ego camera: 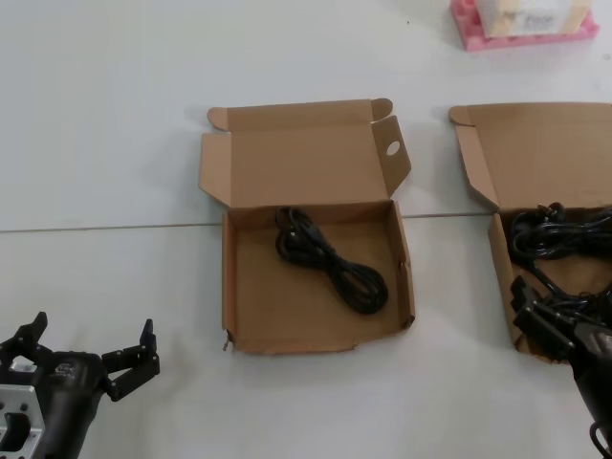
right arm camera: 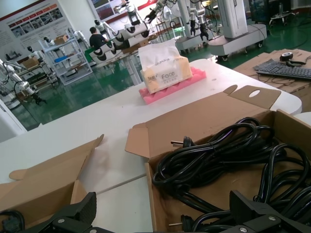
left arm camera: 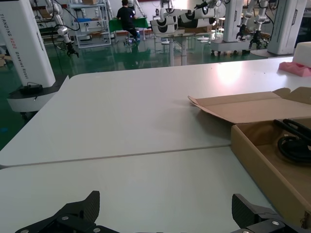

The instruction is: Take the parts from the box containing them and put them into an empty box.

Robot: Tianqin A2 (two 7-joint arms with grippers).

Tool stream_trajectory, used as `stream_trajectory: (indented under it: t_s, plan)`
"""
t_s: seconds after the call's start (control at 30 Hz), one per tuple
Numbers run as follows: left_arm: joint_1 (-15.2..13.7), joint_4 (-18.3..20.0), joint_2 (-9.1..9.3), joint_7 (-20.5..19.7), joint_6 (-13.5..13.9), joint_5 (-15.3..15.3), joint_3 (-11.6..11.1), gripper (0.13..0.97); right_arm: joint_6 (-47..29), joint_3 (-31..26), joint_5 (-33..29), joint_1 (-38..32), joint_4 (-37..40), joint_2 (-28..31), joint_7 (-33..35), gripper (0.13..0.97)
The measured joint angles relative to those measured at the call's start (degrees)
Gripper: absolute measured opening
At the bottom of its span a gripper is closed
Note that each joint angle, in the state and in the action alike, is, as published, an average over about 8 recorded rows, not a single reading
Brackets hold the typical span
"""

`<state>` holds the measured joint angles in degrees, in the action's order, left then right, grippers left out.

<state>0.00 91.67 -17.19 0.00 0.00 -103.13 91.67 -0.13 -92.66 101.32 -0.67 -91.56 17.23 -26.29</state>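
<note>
The box with the round hole in its lid flap [ego camera: 233, 287] lies open at the table's middle and holds one coiled black cable [ego camera: 330, 260]. It also shows in the left wrist view [left arm camera: 257, 160]. The box containing the parts [ego camera: 497, 251] lies open at the right with several black cables [ego camera: 564, 234] in it; the cables also show in the right wrist view [right arm camera: 228, 150]. My right gripper [ego camera: 540, 320] is open and empty, low over that box's front left corner, with its fingers either side of the wall [right arm camera: 151, 194]. My left gripper [ego camera: 91, 342] is open and empty over bare table at the front left.
A tissue box on pink foam [ego camera: 521, 29] stands at the table's far right edge, behind the right box; it also shows in the right wrist view [right arm camera: 165, 73]. A seam runs across the table behind the boxes' bases. Both lids stand open towards the back.
</note>
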Motion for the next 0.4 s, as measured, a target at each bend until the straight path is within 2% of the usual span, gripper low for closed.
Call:
stream_trajectory:
  t_s: [0.4]
  plan:
    - [0.0, 0.0, 0.00, 0.0, 0.0, 0.0, 0.0, 0.966, 0.0, 0.0, 0.0, 0.0, 0.0, 0.0, 0.0, 0.966]
